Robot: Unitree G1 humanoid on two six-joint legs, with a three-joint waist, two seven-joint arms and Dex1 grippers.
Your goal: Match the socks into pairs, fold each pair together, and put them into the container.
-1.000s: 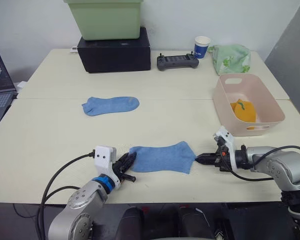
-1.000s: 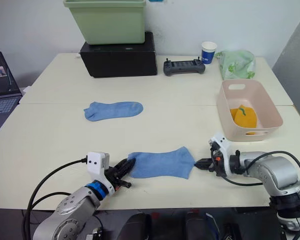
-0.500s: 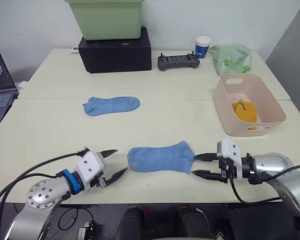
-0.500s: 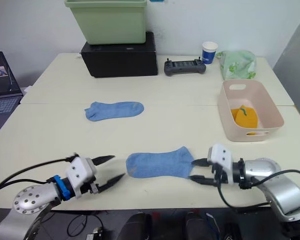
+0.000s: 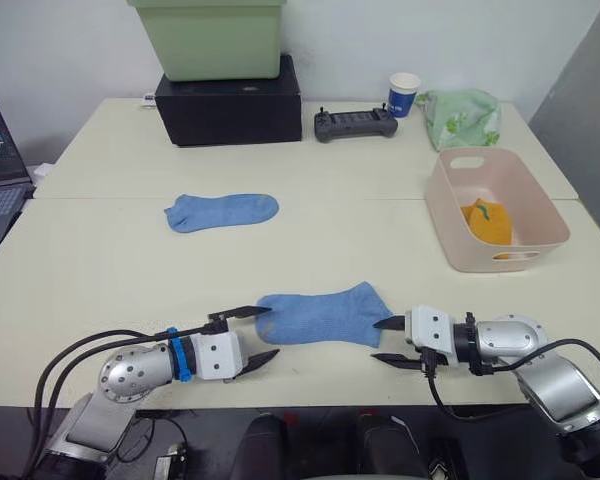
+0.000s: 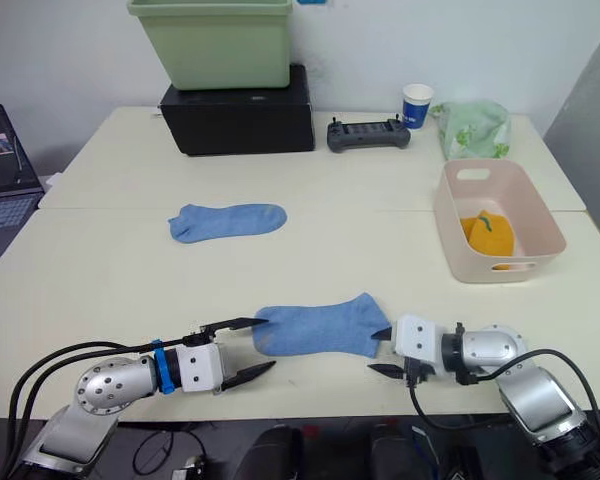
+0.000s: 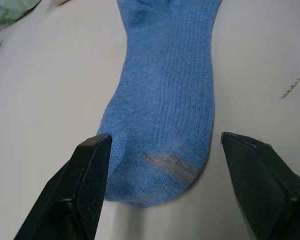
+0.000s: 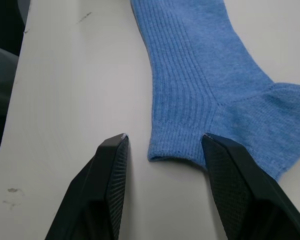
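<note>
A light blue sock (image 5: pixel 321 315) is laid flat near the front edge of the table (image 5: pixel 100 260), its toe toward the robot's left and its cuff toward the right. The left gripper (image 5: pixel 256 333) is held low at the toe end with its two black fingers spread wide; in the left wrist view the rounded toe, marked by a greyish patch, is seen lying between the fingertips (image 7: pixel 92 150) with a gap on one side, so nothing is grasped. The right gripper (image 5: pixel 386 340) is set at the cuff end, likewise parted. In the right wrist view one fingertip (image 8: pixel 217 150) is seen at the corner of the cuff and may be touching or overlapping the fabric there, though contact cannot be confirmed; the other finger is clear of the sock, over bare table.

A second light blue sock (image 5: pixel 221 211) is found further back on the table, toward the robot's left, well apart from both grippers. The pale pink basket (image 5: pixel 450 225) is placed at the right side of the table, and a mustard-orange bundle (image 5: pixel 488 222) is seen lying inside it.

Along the far edge, a light green tub (image 5: pixel 210 38) is stacked on a black box (image 5: pixel 230 105), with a black controller (image 5: pixel 355 123), a paper cup (image 5: pixel 404 93) and a green patterned bag (image 5: pixel 462 115) to its right
</note>
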